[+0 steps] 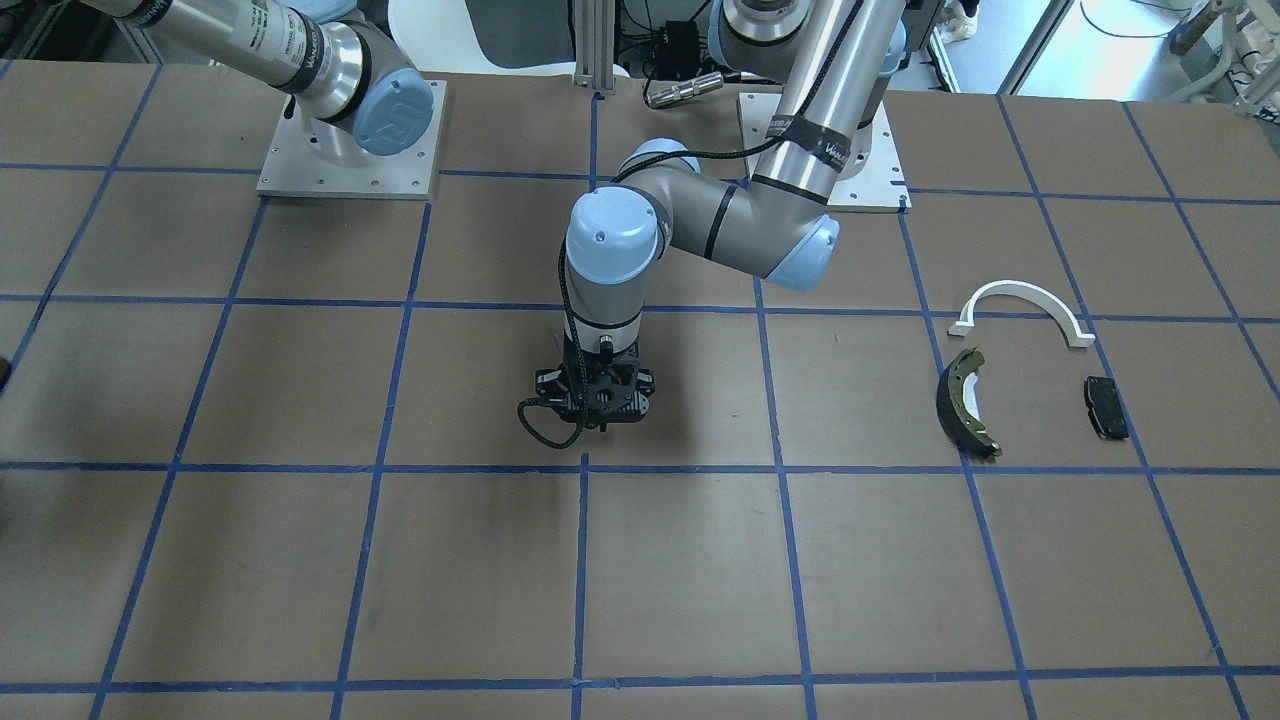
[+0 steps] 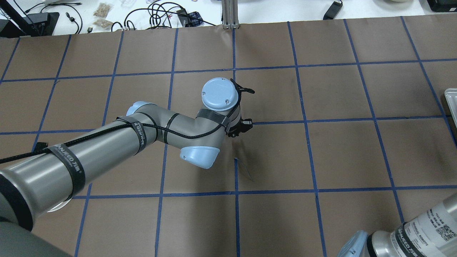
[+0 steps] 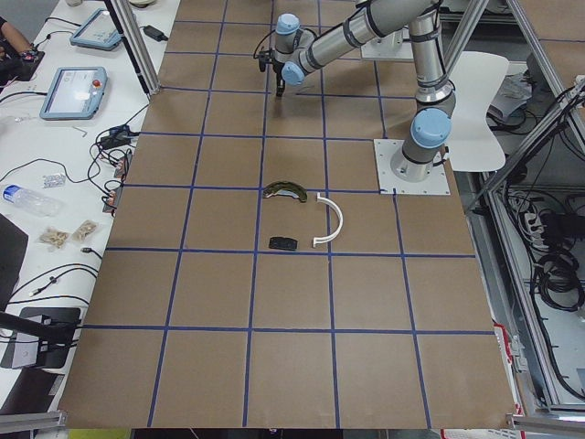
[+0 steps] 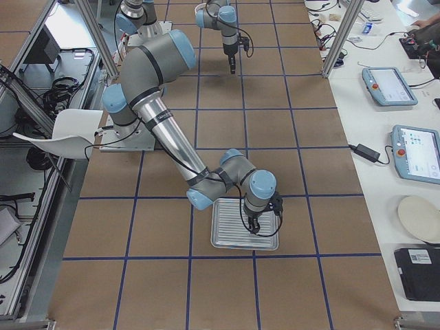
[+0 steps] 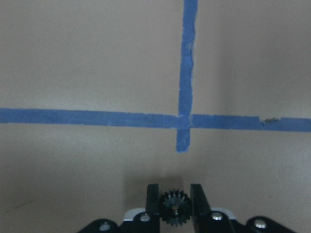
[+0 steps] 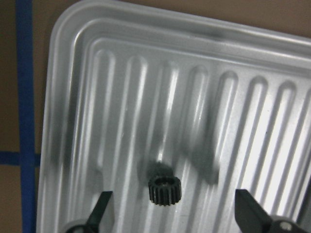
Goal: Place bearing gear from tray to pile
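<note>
My left gripper (image 5: 175, 194) is shut on a small black bearing gear (image 5: 175, 208) and holds it over the middle of the table, near a tape crossing; it points down in the front view (image 1: 597, 425). The pile lies far off toward the left end: a white arch (image 1: 1022, 305), a dark brake shoe (image 1: 966, 402) and a black pad (image 1: 1105, 406). My right gripper (image 6: 172, 213) is open above the ribbed metal tray (image 6: 73, 58). A second black gear (image 6: 164, 189) lies on the tray between its fingers.
Brown paper with a blue tape grid (image 1: 583, 466) covers the table. The tray (image 4: 227, 234) sits near the right end and shows at the overhead view's right edge (image 2: 450, 100). Two base plates (image 1: 350, 140) stand at the robot's side.
</note>
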`<state>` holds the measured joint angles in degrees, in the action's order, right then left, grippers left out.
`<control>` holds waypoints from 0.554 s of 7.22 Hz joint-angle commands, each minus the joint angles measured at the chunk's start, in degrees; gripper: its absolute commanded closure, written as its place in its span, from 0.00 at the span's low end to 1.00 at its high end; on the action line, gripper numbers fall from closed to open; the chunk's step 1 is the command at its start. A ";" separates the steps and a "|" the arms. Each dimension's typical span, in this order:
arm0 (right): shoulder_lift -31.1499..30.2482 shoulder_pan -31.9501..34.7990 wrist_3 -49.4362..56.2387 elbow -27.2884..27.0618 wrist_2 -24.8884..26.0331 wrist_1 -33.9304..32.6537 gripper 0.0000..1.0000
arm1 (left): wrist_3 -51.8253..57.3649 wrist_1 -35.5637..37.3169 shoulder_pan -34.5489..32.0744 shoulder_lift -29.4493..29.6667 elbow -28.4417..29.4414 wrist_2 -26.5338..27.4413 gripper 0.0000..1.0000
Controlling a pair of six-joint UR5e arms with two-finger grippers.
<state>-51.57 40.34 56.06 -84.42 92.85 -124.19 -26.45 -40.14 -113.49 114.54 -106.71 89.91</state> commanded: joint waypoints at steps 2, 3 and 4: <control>0.33 0.01 0.27 -0.04 -3.44 -0.08 0.58 | 5.70 -22.00 9.29 -11.75 2.12 0.53 1.00; 0.16 0.00 0.45 0.05 -3.55 0.09 0.68 | 10.75 -27.31 15.60 -15.36 1.69 0.71 1.00; 0.42 0.09 0.36 -0.12 -3.73 0.09 0.78 | 18.55 -30.84 21.41 -17.83 1.42 2.62 1.00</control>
<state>-51.32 40.36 56.40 -84.44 89.69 -124.15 -15.84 -64.92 -99.47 100.57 -105.02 90.98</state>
